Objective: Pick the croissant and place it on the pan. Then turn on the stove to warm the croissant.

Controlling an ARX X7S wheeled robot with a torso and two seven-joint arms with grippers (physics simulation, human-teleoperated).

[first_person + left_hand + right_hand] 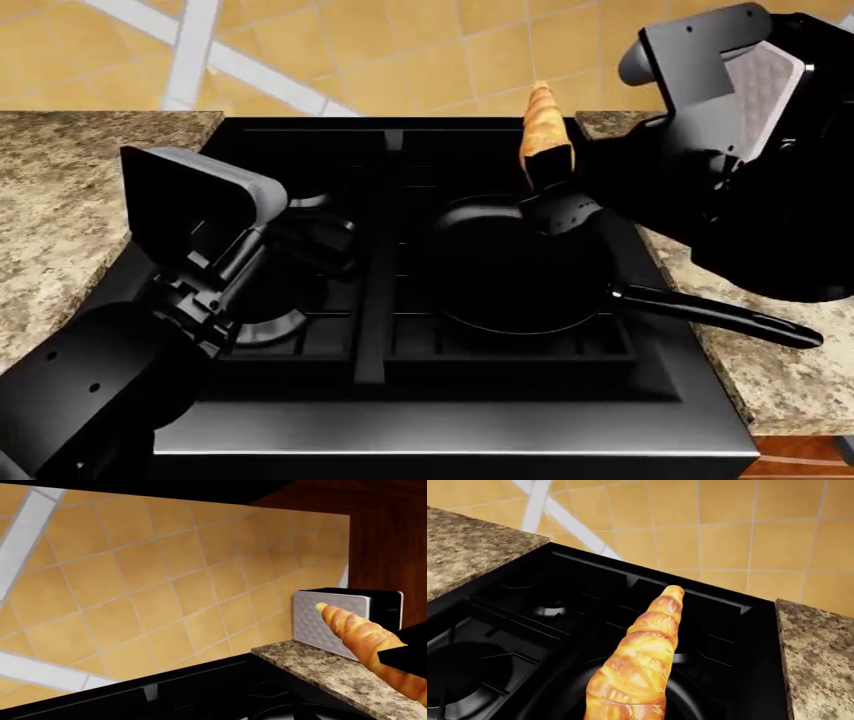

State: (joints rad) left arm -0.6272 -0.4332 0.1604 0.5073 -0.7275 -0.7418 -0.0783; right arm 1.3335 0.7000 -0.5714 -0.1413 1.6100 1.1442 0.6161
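Backdrop: orange tiled wall [400,40] behind the stove [400,400], speckled granite counter [67,200] flanking it on both sides

Croissant: the croissant [543,135] is clamped at its lower end by my right gripper [554,205], its tip pointing up and away; it hangs above the far rim of the pan [514,270], not yet on it

Pan: sits on the stove's right-hand grate, with its handle [721,315] running out over the counter edge on that side

Right claw: clenched on the croissant; the right wrist view shows the pastry [640,665] running out from the jaws over the pan's dark bowl

Left claw: the left gripper [314,235] hovers over the grate beside the pan on its left; I cannot tell whether it is released or clenched

Risk, drop: if I release from this height and this far back, I judge the pastry may tip past the pan's far rim onto the grate

Risk, contact: lowering carelessly could knock the rim and shift the pan

Risk, neighbour: the toaster [347,615] stands on the counter just beyond the pan's side of the stove, close to my right forearm

Open room: the pan's bowl is bare; nearer the stove front, the trim is unobstructed, though the knobs are out of view
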